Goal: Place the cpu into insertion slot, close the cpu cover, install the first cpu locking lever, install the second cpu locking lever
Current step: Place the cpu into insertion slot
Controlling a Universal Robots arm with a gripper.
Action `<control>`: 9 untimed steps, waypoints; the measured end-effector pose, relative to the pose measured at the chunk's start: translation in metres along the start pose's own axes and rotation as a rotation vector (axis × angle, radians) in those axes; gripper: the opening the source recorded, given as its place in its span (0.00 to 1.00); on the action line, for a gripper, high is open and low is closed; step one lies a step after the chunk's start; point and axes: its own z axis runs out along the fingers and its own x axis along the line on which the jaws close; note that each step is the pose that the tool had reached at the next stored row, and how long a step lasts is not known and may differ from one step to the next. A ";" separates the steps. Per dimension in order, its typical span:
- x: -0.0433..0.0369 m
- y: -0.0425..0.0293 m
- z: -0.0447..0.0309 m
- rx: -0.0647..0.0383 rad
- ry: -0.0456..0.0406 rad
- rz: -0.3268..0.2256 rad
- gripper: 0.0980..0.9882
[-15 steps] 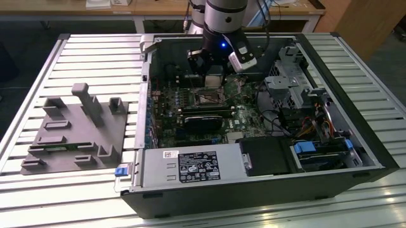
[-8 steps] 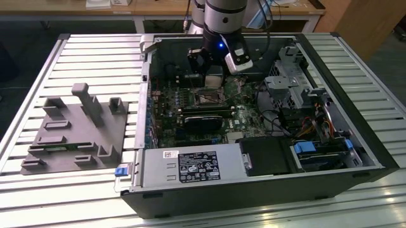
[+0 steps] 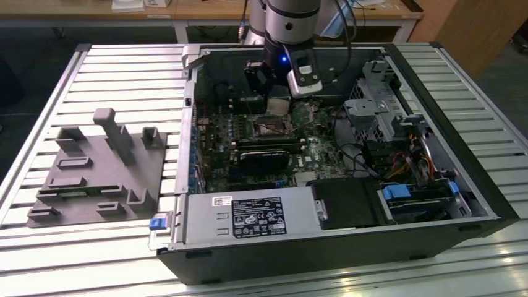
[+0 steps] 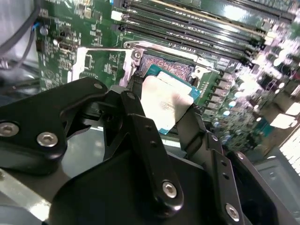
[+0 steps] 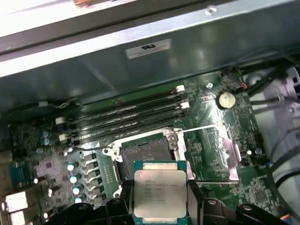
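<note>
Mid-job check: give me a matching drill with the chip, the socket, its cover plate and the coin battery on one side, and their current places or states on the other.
Column one:
1. chip
2. socket
3. cover plate
4. coin battery

Column two:
A. swung open beside the socket
B. held between the fingers of the gripper
C. round and silvery, seated on the green board
D. uncovered, dark centre showing, no chip in it

Pairs: 1-B, 2-D, 3-A, 4-C
</note>
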 end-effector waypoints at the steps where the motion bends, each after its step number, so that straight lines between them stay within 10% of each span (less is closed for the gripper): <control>1: 0.0000 0.0000 0.0001 0.000 -0.0016 0.018 0.50; 9: 0.0000 -0.0001 0.0009 -0.003 -0.0142 0.163 0.50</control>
